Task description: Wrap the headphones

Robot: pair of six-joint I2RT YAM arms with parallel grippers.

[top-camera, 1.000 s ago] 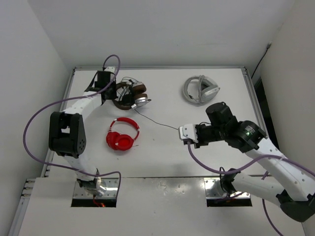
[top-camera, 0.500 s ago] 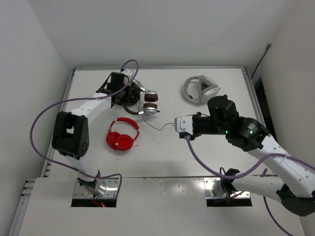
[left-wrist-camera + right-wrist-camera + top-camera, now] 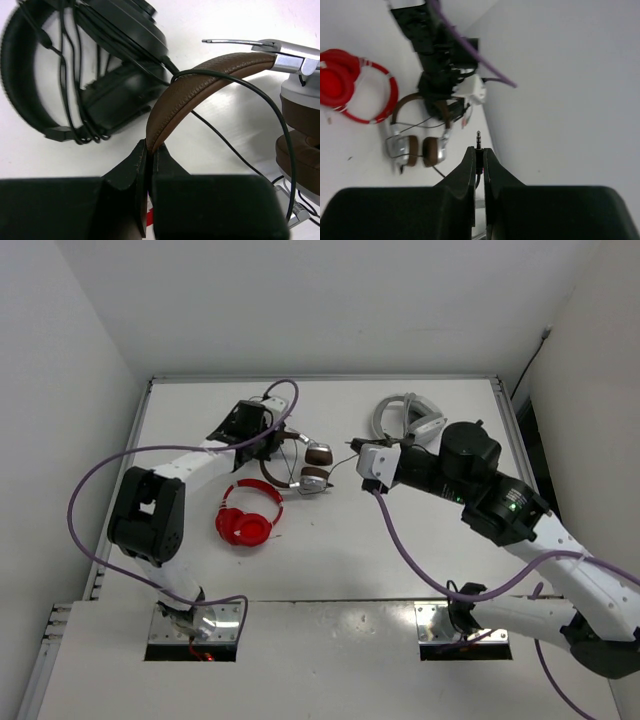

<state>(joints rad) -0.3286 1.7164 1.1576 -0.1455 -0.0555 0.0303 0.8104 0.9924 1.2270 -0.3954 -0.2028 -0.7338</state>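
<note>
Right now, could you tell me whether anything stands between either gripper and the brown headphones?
Nothing visible does. The left gripper is shut on the brown headband, and the right gripper is shut on the plug of the black cable. The red headphones lie to one side, not in between.

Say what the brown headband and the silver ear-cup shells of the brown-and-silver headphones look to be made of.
Headband: leather or leatherette, matte brown. A fine grain and a seam along its edge show.
Ear-cup shells: silver, either metal or metal-finish plastic. They are smooth with soft glints, which leaves it open which of the two.
</note>
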